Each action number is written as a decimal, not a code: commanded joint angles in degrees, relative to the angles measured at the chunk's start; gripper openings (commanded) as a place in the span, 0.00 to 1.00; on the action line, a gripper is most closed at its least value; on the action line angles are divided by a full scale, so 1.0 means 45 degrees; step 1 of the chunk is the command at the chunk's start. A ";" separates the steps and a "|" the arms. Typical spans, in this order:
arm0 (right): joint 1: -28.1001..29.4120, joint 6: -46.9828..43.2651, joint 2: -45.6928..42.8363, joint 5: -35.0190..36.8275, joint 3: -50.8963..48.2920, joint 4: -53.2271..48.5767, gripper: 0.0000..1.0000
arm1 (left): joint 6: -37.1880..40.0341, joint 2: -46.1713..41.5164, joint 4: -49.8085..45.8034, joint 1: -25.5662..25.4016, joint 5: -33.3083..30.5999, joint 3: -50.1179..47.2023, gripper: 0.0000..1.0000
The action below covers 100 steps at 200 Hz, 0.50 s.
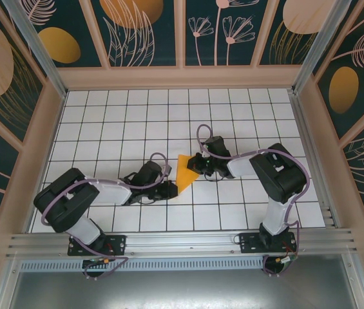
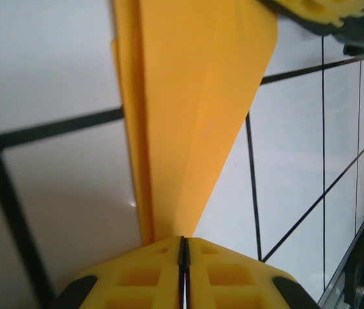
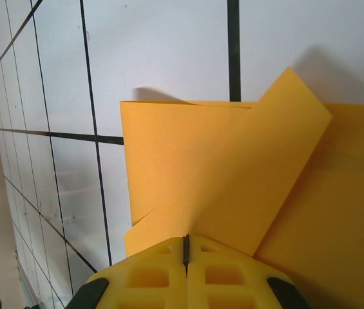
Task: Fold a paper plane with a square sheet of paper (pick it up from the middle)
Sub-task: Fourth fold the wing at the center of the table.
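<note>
**A:** What is at the left gripper (image 2: pixel 183 248)?

**B:** Its jaws are slightly apart at the narrow end of the sheet of paper (image 2: pixel 194 116); the tip runs straight into the gap between the pads. Beyond the fingertips the folded sheet widens away from me, with one long crease down its left side. It sits close over the table (image 2: pixel 46 64) — I can't tell whether it touches.

**A:** And the right gripper (image 3: pixel 185 243)?

**B:** Clamped, on the wide end; just ahead of its tips a flap lies diagonally across the lower layer. At the far end of the left wrist view I can see its yellow finger at the sheet's corner.

**A:** So how do I work the fold?

**B:** I'd treat one pinch as the anchor and move the other arm only, slowly, so the paper isn't torn between them; I'd line the edges up before flattening, then press the crease from the tip outward — I judge thin paper will buckle if the two grips drift together.
</note>
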 commanded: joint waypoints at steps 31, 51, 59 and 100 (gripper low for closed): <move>0.0067 -0.0095 0.0770 0.1258 -0.0232 -0.1477 0.03 | -0.0185 -0.1539 -0.2717 -0.0078 -0.0606 -0.0663 0.10; 0.0100 -0.0029 0.0765 0.1304 -0.0240 -0.1479 0.03 | -0.0120 -0.2346 -0.3071 -0.0075 -0.1039 -0.0133 0.10; 0.0088 0.0010 0.0740 0.1301 -0.0272 -0.1424 0.03 | -0.0086 -0.2572 -0.3108 -0.0061 -0.1304 0.0113 0.10; 0.0144 0.0195 0.0711 0.1398 -0.0353 -0.1310 0.03 | 0.0367 -0.1593 -0.2626 -0.0058 -0.1673 0.1869 0.12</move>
